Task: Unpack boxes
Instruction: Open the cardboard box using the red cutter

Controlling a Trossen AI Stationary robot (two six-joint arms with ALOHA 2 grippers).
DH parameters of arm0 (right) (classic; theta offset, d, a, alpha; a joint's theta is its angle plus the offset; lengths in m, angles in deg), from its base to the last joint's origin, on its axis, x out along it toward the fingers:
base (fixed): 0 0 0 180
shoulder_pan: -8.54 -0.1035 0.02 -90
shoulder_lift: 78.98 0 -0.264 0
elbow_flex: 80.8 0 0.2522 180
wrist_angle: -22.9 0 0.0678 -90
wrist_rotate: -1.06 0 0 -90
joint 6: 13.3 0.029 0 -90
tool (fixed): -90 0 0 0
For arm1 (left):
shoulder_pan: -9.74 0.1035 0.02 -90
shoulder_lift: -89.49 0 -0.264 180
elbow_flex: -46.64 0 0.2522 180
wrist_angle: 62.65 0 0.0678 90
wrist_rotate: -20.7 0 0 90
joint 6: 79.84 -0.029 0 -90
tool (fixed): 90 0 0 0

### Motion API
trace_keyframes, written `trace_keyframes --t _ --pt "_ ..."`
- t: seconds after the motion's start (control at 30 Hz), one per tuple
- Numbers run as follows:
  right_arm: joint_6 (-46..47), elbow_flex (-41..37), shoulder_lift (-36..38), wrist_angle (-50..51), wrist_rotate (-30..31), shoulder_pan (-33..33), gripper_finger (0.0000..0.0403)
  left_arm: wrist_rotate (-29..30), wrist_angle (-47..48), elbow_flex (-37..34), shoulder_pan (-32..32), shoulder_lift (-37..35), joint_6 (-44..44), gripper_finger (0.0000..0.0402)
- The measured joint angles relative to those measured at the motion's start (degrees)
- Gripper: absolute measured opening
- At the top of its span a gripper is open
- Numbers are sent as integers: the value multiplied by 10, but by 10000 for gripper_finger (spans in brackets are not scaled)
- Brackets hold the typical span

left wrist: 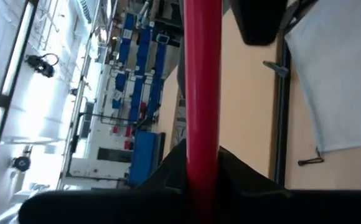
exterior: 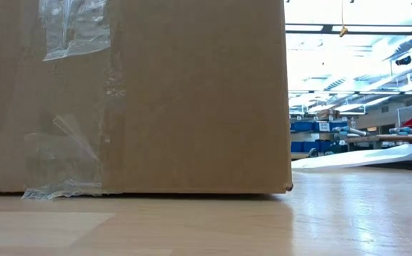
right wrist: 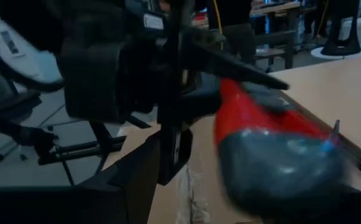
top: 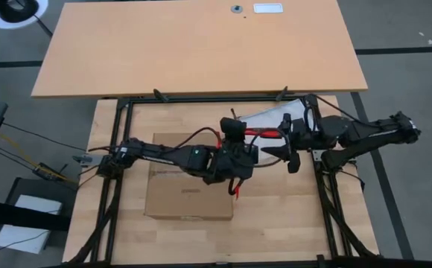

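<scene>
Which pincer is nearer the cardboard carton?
Left. The left pincer hangs above the cardboard carton's right edge, gripping the red-handled cutter; the right pincer is off its right side.

2 dark, jointed arms, both black and boxy at the wrists; the left arm (top: 164,154) trails a red cable, the right arm (top: 365,134) black cabling.

A brown cardboard carton (exterior: 192,99) fills the left and middle of the low view, standing on the light wooden table (exterior: 334,220). Crinkled clear tape strips (exterior: 74,28) cling to its near face, one high, one at the bottom edge. To its right, farther off, lies a flat white bag (exterior: 362,158), with blue shelving (exterior: 316,136) behind.
</scene>
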Motion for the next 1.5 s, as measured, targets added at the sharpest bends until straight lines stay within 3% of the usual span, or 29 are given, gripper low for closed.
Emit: trace_keyframes --t 1.03,1.2,1.5 --pt "49 0 -2 -8 -3 16 230 -19 10 1 -10 12 17 42" --pt "49 -1 -3 -12 7 16 250 -19 35 1 -8 12 46 42" --pt "29 0 -6 -25 27 16 274 -17 21 0 -17 13 7 43"
